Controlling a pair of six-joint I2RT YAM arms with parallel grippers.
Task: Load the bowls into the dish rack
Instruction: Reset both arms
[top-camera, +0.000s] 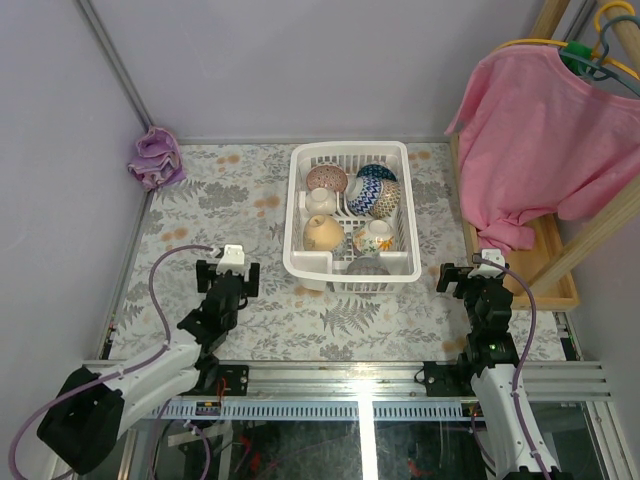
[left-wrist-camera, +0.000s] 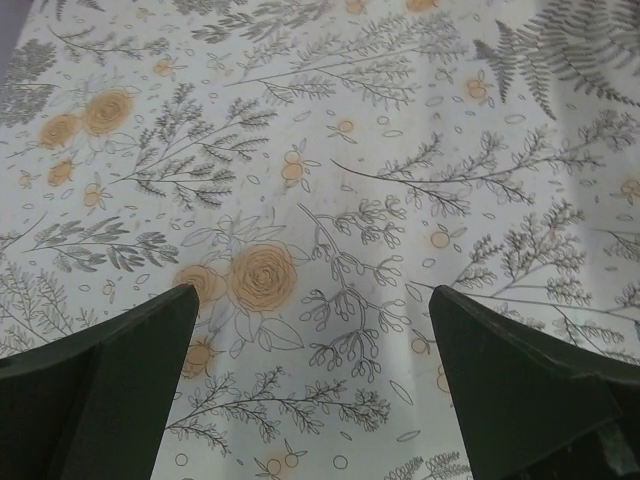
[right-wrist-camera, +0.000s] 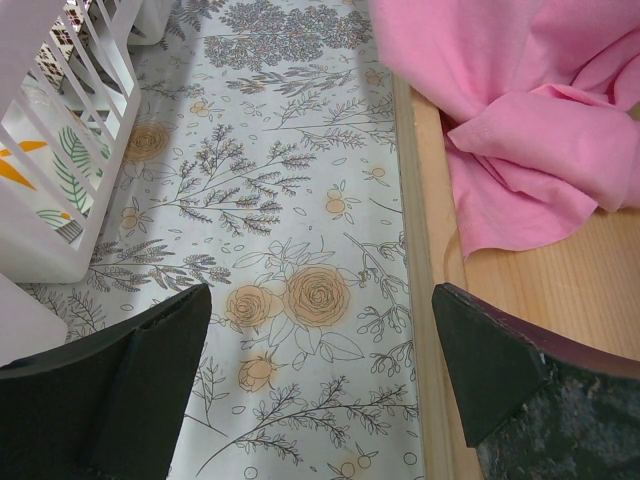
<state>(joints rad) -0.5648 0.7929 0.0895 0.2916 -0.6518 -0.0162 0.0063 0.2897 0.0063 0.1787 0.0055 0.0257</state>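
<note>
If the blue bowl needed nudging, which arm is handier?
Probably the right: the blue bowl sits in the dish rack's right half, nearer the open, empty right gripper. The left gripper is across the rack.

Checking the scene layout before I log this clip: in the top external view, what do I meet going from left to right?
Purple cloth → left arm's fingers → dish rack → right arm's fingers → pink shirt.
</note>
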